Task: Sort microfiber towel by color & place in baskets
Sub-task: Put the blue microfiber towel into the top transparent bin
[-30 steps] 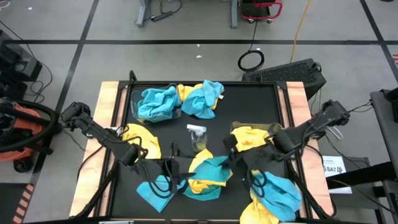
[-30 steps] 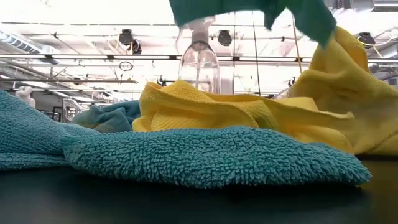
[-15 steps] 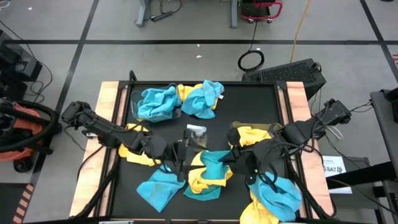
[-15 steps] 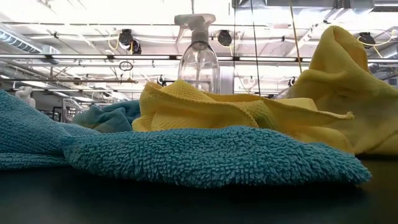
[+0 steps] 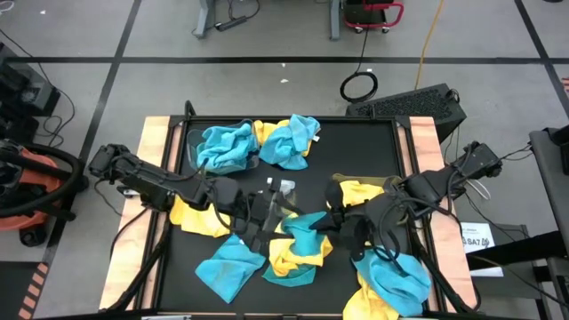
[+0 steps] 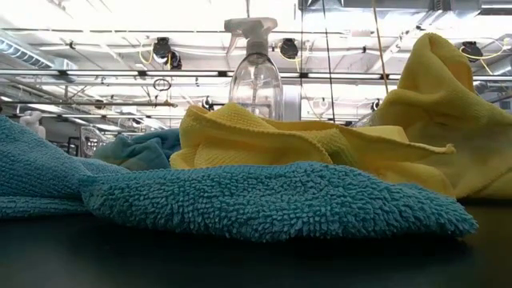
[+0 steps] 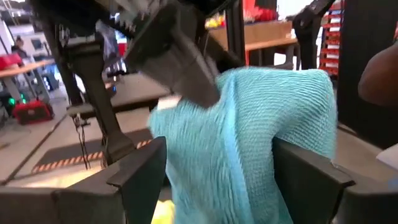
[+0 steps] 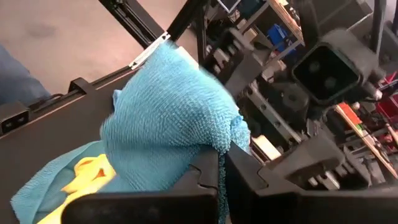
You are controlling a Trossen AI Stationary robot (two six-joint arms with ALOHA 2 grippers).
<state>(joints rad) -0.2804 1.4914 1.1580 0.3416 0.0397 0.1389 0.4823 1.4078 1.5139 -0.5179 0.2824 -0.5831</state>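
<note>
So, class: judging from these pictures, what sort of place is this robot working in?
Probably a robotics lab or workshop: a bare concrete floor with taped lines, a black work table with wooden side rails, loose cables on the floor, and exposed ceiling pipes and lights.

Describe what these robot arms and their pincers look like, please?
Both arms are dark, near-black jointed limbs trailing loose black cables. The left arm and right arm each carry a boxy wrist block. The left gripper has two broad, flat grey-black fingers; the right gripper has similar angular black fingers. No markings show.

Spray bottle amid crowding towels
</note>
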